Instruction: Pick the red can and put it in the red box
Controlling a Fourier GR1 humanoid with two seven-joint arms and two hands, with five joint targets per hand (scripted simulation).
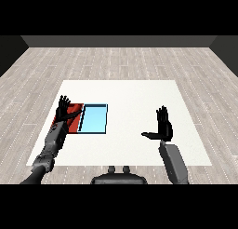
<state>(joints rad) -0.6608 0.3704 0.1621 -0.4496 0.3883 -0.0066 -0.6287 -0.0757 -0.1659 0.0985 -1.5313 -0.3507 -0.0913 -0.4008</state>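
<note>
The red tray (74, 122) lies at the table's left, partly covered by my left hand (62, 111), which hovers over it with fingers straight and spread. My right hand (162, 125) is raised over the right half of the table, fingers straight up and thumb stretched out to the left, holding nothing. No red can shows anywhere in the head view; whether one lies hidden under my left hand I cannot tell.
The light blue tray (94, 118) sits right beside the red tray, on its right. The white table (130, 97) stretches back and to the right, with wooden floor around it.
</note>
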